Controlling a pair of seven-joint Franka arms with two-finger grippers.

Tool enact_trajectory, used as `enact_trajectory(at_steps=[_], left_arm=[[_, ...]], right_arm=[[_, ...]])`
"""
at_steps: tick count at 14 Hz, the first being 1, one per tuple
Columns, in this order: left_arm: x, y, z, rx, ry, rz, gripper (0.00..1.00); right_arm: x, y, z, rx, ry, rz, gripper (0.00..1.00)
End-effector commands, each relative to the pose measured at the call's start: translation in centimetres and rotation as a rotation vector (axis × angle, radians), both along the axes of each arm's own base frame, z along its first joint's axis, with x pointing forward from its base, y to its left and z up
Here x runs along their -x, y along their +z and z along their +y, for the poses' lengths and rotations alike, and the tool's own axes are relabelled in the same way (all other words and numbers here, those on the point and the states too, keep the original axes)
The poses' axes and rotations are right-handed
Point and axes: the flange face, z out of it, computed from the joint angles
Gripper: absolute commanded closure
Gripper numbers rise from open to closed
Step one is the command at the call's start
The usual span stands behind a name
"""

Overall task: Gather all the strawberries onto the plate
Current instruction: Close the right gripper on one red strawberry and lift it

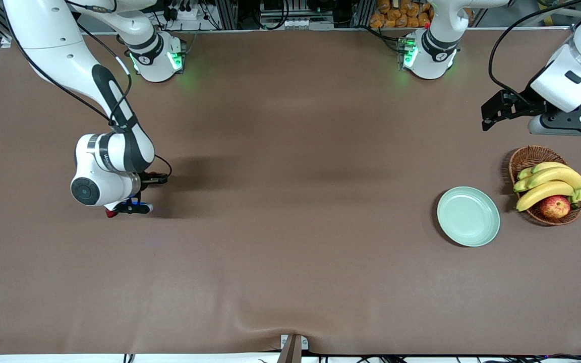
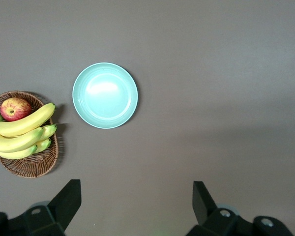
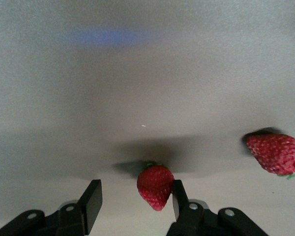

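Down at the table near the right arm's end, my right gripper (image 1: 131, 206) (image 3: 135, 189) stands open around a small red strawberry (image 3: 155, 186). The berry rests against one finger (image 3: 179, 194), with a gap to the other finger (image 3: 92, 201). A second strawberry (image 3: 275, 152) lies on the table beside it. In the front view one red strawberry (image 1: 111, 213) peeks out beside the gripper. The mint-green plate (image 1: 468, 216) (image 2: 104, 95) lies bare near the left arm's end. My left gripper (image 1: 489, 118) (image 2: 136, 201) hangs open and holds nothing, high above the table near the basket.
A brown wicker basket (image 1: 525, 157) (image 2: 34, 167) with bananas (image 1: 547, 184) and a red-yellow apple (image 1: 554, 206) sits beside the plate at the left arm's end. Brown cloth covers the table (image 1: 290, 151).
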Motion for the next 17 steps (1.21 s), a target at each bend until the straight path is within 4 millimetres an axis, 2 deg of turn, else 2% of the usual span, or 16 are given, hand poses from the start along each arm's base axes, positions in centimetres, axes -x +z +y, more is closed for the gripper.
enact_trajectory(at_steps=[1,5,7,9,12,13,17], left_arm=[[-0.26,0.49,0.08,0.015,-0.009,-0.005,0.0],[-0.32,0.41,0.16,0.015,-0.007,-0.003,0.0],[-0.29,0.51,0.16,0.015,-0.007,-0.006,0.0],[-0.27,0.49,0.16,0.015,-0.007,-0.005,0.0],[-0.29,0.49,0.24,0.015,-0.006,-0.005,0.0],[-0.33,0.41,0.24,0.015,-0.006,-0.003,0.0],[-0.29,0.49,0.24,0.015,-0.006,-0.005,0.0]], right_arm=[[0.63,-0.33,0.04,0.002,0.014,0.003,0.43],[0.59,-0.41,-0.5,0.005,0.045,0.002,0.49],[0.67,-0.47,-0.53,0.007,0.05,0.005,0.64],[0.65,-0.46,-0.62,0.004,0.058,0.003,0.7],[0.65,-0.47,-0.78,-0.005,0.072,0.004,0.88],[0.65,-0.47,-0.78,-0.005,0.072,0.004,0.91],[0.32,0.13,-0.82,-0.006,0.07,-0.006,0.93]])
